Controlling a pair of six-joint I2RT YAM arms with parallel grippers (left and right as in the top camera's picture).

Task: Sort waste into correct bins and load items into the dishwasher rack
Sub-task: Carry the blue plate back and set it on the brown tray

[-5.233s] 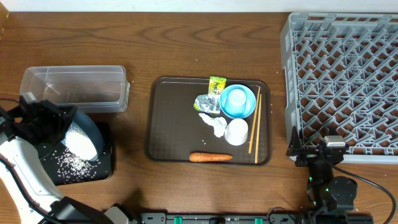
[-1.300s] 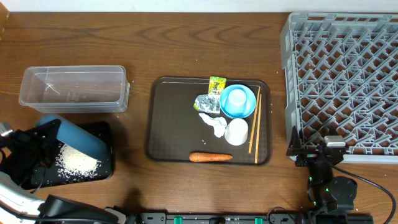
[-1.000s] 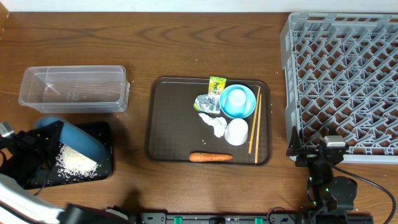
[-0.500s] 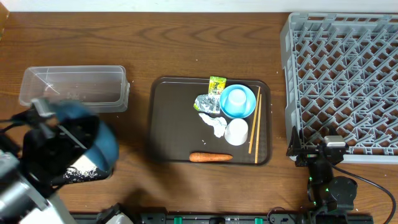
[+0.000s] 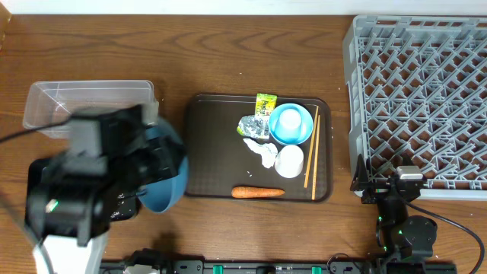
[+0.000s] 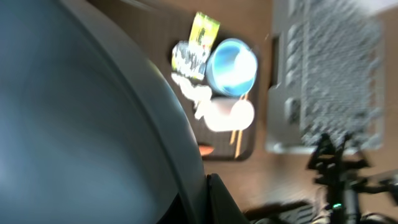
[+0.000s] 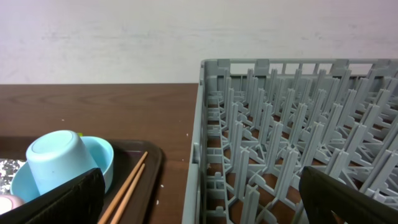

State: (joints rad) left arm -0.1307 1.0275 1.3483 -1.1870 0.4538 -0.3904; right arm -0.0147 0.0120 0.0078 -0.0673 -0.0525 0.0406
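Currently | dark-blue bowl (image 5: 164, 176) is held tilted above the counter (image 5: 114, 46) by the clenched left claw (image 6: 210, 196), beside the brown tray (image 5: 207, 152) | right claw (image 5: 384, 186) is spread wide, empty, near the dishwasher rack (image 5: 426, 91).

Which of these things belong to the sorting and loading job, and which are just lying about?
Job: bowl, carrot, wrapper, foil, tissue, blue cup, white cup, chopsticks, tub, rack.
Lying about: brown tray, table.
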